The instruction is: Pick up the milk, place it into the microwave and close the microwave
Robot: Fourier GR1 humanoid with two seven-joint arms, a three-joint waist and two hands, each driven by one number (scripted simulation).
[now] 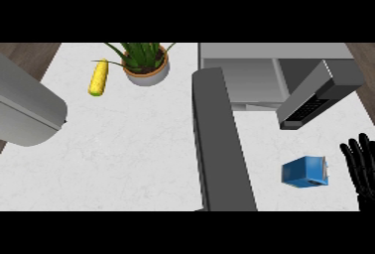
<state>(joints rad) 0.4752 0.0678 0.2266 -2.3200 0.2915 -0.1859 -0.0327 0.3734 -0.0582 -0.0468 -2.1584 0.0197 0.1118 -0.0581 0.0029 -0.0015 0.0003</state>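
From the head view, we look down on a white counter (132, 149). Our right hand (360, 166) is at the right edge. Its black fingers are straight and side by side, and it holds nothing. The blue milk carton (305, 172) lies on the counter just beside that hand, on its left. We see a small gap between them, so they do not touch. The microwave (249, 74) sits at the top, on the right side. Its door (221, 144) is swung open and sticks out long toward us, left of the milk. A yellow corn cob (98, 78) lies far off at the top left. Next to the corn is a green plant in a pot (147, 63). We cannot see our left hand.
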